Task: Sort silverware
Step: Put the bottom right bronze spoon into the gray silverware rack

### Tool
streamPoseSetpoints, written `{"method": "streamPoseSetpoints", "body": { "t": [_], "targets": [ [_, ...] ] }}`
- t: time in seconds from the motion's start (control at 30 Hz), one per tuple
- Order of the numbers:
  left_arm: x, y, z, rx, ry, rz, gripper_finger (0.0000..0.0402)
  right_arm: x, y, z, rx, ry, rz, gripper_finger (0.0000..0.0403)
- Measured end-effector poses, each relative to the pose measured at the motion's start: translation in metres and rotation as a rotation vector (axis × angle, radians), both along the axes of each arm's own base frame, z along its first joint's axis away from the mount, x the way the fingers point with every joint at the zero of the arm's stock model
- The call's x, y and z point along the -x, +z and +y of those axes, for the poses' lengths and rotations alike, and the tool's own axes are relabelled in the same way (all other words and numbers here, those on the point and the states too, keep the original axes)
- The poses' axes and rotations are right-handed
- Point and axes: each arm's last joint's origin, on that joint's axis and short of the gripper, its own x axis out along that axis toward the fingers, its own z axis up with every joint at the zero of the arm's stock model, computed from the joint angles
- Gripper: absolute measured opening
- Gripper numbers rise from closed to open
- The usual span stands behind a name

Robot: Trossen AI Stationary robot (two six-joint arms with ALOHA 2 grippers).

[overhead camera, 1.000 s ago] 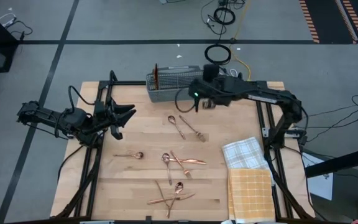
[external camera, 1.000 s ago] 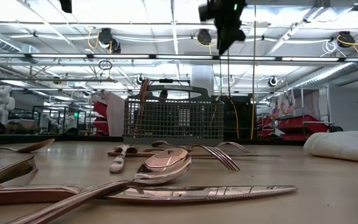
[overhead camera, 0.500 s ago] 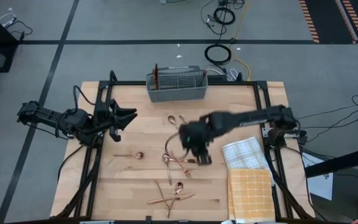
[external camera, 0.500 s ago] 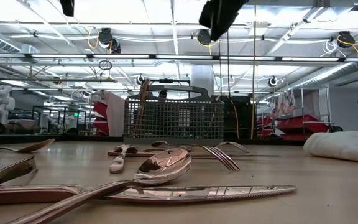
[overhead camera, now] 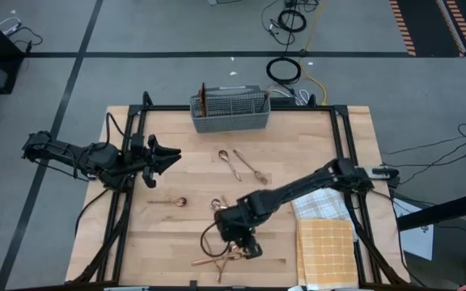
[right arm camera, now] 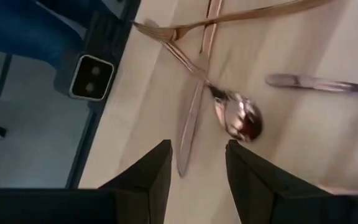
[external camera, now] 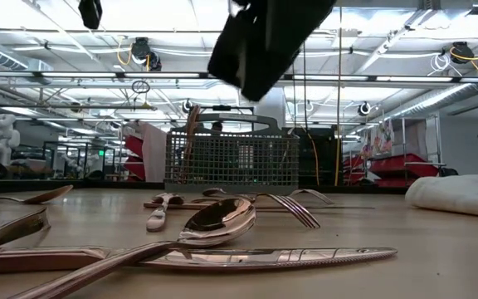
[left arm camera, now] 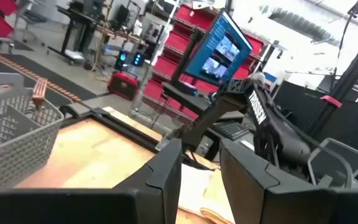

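Dark right end effector [overhead camera: 245, 244] over silverware [overhead camera: 221, 255], fingers apart

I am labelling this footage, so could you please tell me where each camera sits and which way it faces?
High: overhead, straight down on the table and both arms.
Low: tabletop height, facing the grey caddy; one arm overhead.
Left wrist: past the left gripper, open, toward the caddy's corner.
Right wrist: past the right gripper, open, down at crossed silverware.
Shared: high and low both show the caddy.

Copper silverware [overhead camera: 235, 165] lies flat, scattered mid-table; crossed pieces at six o'clock; a lone spoon [overhead camera: 168, 201] toward nine.
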Motion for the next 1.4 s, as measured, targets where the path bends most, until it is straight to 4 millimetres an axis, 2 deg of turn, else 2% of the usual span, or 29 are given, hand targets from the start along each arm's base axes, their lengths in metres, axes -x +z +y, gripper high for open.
{"method": "streamPoseSetpoints", "body": {
  "t": [0.1, 0.2, 0.47, 0.57, 0.77, 0.9, 1.07, 1.2, 1.4],
  "targets": [
    [0.0, 0.0, 0.0, 0.006, -0.007, -0.001, 0.0114, -0.007, -0.011, 0.007, -0.031, 0.016, -0.03, 0.0147],
    [0.0, 0.0, 0.0, 0.001, -0.006, -0.001, 0.0114, -0.01, -0.012, 0.011, -0.028, 0.063, -0.089, 0.015],
    [0.0, -0.002, 0.001, 0.0, 0.02, 0.017, 0.0114, -0.007, -0.017, 0.006, 0.173, 0.187, -0.146, 0.0151],
    [0.0, -0.005, 0.0, 0.01, 0.018, 0.047, 0.0114, -0.006, -0.018, 0.005, 0.191, 0.199, -0.144, 0.0151],
    [-0.001, -0.009, 0.0, -0.004, -0.012, 0.091, 0.0114, -0.01, -0.018, 0.006, 0.176, 0.105, -0.148, 0.0151],
    [-0.001, -0.01, -0.001, -0.007, -0.043, 0.099, 0.0114, -0.017, -0.033, 0.006, 0.168, 0.024, -0.13, 0.0157],
    [-0.001, -0.01, -0.002, -0.009, -0.072, 0.097, 0.0114, -0.019, -0.049, 0.009, 0.142, -0.065, -0.051, 0.0184],
    [-0.001, -0.01, -0.002, -0.009, -0.073, 0.099, 0.0114, -0.018, -0.051, 0.011, 0.149, -0.095, -0.033, 0.0197],
    [-0.001, -0.01, -0.002, -0.009, -0.074, 0.098, 0.0114, -0.014, -0.052, 0.008, 0.177, -0.103, 0.013, 0.0196]
  ]
}}
